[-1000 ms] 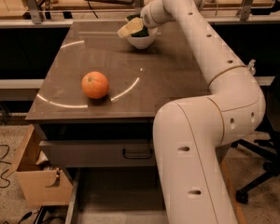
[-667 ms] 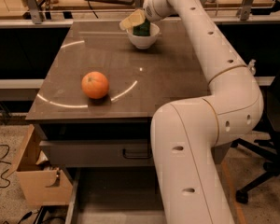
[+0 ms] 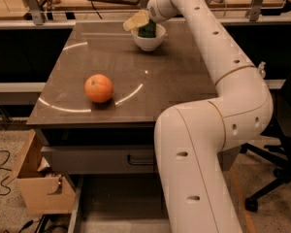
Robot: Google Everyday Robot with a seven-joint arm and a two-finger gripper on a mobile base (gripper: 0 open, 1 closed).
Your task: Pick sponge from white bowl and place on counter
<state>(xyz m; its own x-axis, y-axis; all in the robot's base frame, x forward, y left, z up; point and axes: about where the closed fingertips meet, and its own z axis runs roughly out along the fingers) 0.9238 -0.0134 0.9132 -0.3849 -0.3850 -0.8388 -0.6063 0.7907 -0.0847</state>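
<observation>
Up comes the pincer (image 3: 139, 24) from a second ago, when it sat lower in the bowl. Now it hangs at the far edge of the tabletop, right over the bowl's mouth. It's wide open by the small rectangular pale-yellow and dark-green foam sponge (image 3: 148, 30), whose green scouring face shows just above the rim.

Directly beneath sits the small round plain white bowl (image 3: 148, 43), upright on its narrow foot, in the same spot as before. The big white jointed arm (image 3: 233, 81) sweeps in from the near right, crossing over the right side of the large glossy brown-grey tabletop (image 3: 174, 81).

Out toward the near left, well apart from the bowl, the round orange fruit (image 3: 99, 88) hasn't budged. It rests just inside the thin white arc marking (image 3: 131, 93) that curves across the surface.

Under the front edge there's the grey drawer (image 3: 97, 159) with its dark handle (image 3: 140, 160). Down on the floor at the left stands an open brown cardboard box (image 3: 36, 193).
</observation>
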